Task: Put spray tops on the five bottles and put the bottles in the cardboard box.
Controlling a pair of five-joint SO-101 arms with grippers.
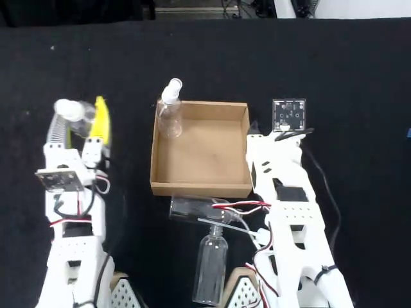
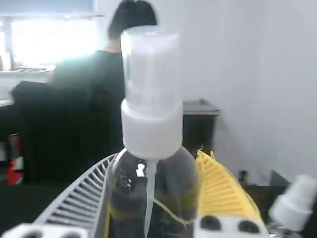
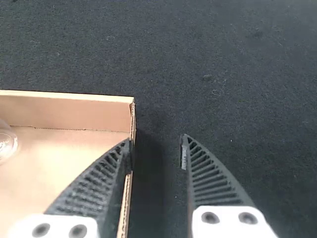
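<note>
The black cloth table (image 1: 359, 77) carries the shallow brown cardboard box (image 1: 199, 188) at its middle. My right pincer (image 3: 156, 148) stands open at the box's far right corner (one finger over the wall, the other over the cloth). Left of the box, my left pincer (image 2: 156, 158) is clamped on a clear plastic bottle (image 2: 148, 198) wearing a white spray top (image 2: 151, 89). A second capped clear bottle (image 1: 171, 119) sits in the box's far left corner. An uncapped clear bottle (image 1: 210, 266) lies between my arms' bases.
</note>
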